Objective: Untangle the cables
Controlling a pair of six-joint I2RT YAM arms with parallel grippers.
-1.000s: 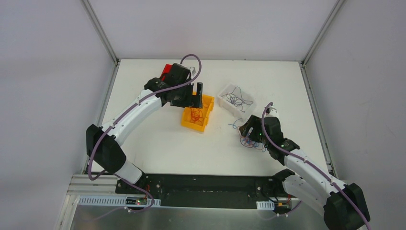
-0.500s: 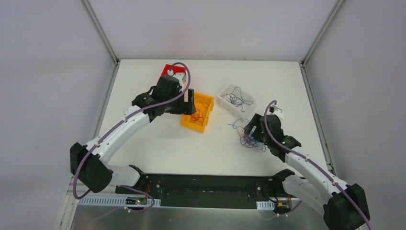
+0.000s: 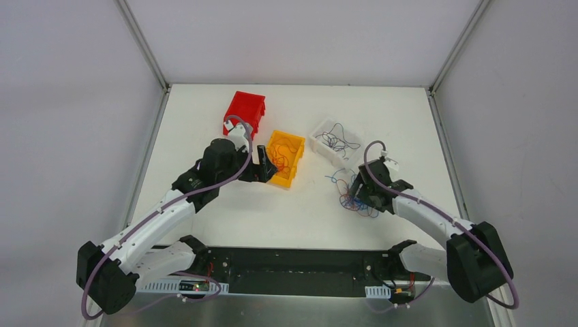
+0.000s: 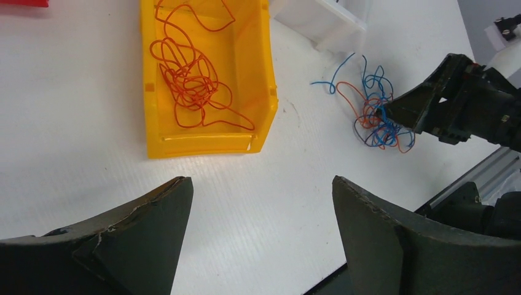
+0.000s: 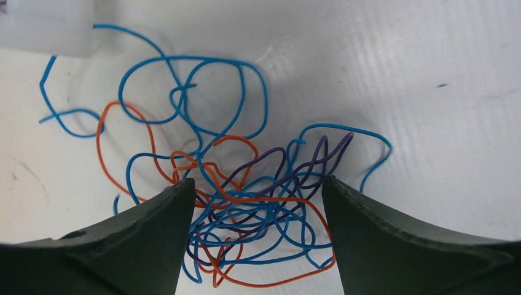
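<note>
A knotted clump of thin blue, orange and purple cables (image 5: 246, 209) lay flat on the table (image 5: 430, 61); separate orange cables (image 4: 190, 86) lay loosely coiled inside the yellow bin (image 4: 249, 61).

My spot's basically a white box. The desk (image 3: 300, 218) is a plain white sheet. Up close it's got fine ribs running through it, plus a small dark speck (image 5: 442, 85) and a faint scratch (image 5: 27, 172). There's a pale grey back wall (image 3: 300, 34), and the left panel (image 3: 68, 150) and right panel (image 3: 525, 136) are the same matte stuff. Aluminium posts (image 3: 142, 42) run up from the two far corners, and metal rails (image 3: 151, 146) edge both desk sides. The near edge is a black plate (image 3: 300, 271), then bare sheet metal (image 3: 293, 315) with a white slotted duct (image 3: 146, 286) on it. Light's soft and even, shadows pretty faint.
</note>
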